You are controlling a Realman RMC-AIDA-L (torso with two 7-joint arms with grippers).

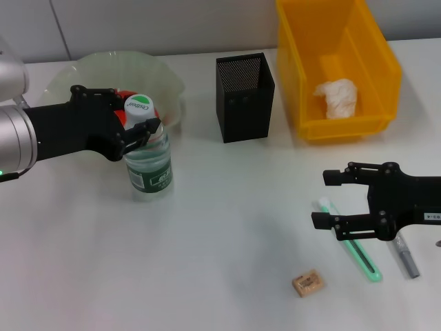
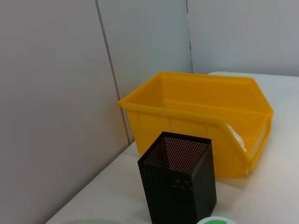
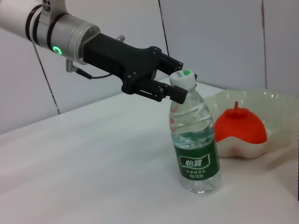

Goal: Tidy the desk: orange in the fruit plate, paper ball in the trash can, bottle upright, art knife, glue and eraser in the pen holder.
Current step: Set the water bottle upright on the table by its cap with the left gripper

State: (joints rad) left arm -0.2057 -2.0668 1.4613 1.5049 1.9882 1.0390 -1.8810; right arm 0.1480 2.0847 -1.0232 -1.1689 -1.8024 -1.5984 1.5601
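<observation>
The clear bottle (image 1: 149, 164) with a green label stands upright on the table in front of the pale green fruit plate (image 1: 162, 76). My left gripper (image 1: 140, 116) is shut on its neck just under the cap, as the right wrist view also shows (image 3: 176, 80). The orange (image 3: 240, 128) lies in the plate (image 3: 266, 100). The paper ball (image 1: 337, 96) lies in the yellow trash can (image 1: 293, 62). The black mesh pen holder (image 1: 244, 96) stands between plate and can. My right gripper (image 1: 324, 200) is open, low over a long green stick (image 1: 362, 252). The tan eraser (image 1: 308, 283) lies nearer the front.
A grey pen-like tool (image 1: 406, 258) lies just right of the green stick, under my right arm. The left wrist view shows the pen holder (image 2: 180, 182), the trash can (image 2: 196, 121) and the wall behind them. The wall runs along the table's far edge.
</observation>
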